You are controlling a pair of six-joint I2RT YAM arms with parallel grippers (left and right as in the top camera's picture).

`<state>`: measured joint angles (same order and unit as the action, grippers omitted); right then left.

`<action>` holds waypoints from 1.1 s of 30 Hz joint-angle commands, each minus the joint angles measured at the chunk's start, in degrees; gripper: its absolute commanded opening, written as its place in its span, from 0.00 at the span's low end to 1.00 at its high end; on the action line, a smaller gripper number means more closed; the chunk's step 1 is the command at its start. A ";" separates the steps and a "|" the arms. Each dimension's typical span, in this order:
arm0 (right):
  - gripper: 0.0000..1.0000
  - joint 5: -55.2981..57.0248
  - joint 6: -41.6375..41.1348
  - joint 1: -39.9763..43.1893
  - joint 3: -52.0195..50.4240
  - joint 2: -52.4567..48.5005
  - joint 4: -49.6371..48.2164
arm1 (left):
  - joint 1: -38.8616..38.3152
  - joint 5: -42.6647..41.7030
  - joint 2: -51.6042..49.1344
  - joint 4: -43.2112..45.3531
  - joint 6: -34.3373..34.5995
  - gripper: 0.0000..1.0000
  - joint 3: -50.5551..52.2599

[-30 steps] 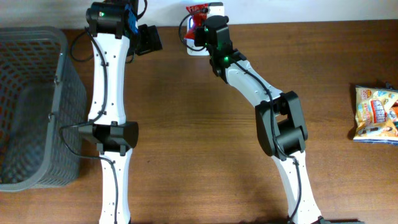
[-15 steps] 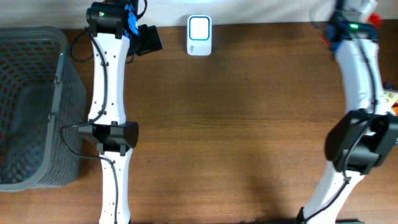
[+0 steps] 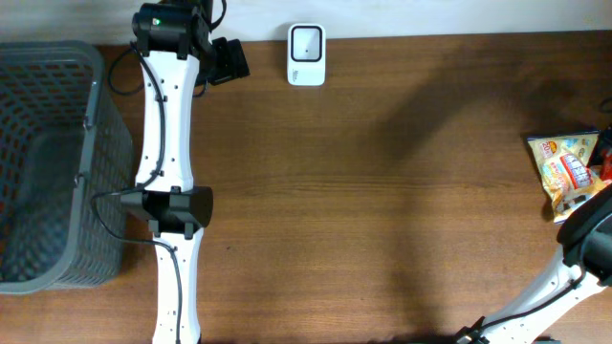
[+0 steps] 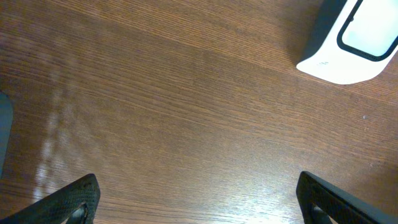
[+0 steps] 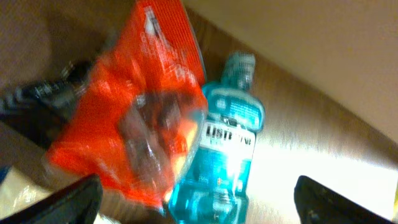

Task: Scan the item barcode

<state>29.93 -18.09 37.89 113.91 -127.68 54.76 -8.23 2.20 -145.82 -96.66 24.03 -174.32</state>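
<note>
Table wood-grain, slight sheen; scanner smooth white plastic; basket plastic mesh; packet glossy film.

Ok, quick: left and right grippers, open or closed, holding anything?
Left gripper: open, empty.
Right gripper: open; blurred orange packet ahead, apparently not gripped.

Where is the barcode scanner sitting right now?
In the overhead view the scanner sits mid-way along the far edge of the table, just right of the open left gripper.

Blurred orange snack packet overlaps a blue bottle; white scanner lies face-up.
</note>
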 commanded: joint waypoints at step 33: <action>0.98 -20.52 -10.93 -47.25 -45.48 93.94 26.86 | 0.11 0.61 -0.44 -0.07 -0.50 0.99 -0.04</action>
<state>9.80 -28.58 -8.99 68.71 -34.04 81.49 -8.23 2.20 -145.84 -96.66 24.03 -174.28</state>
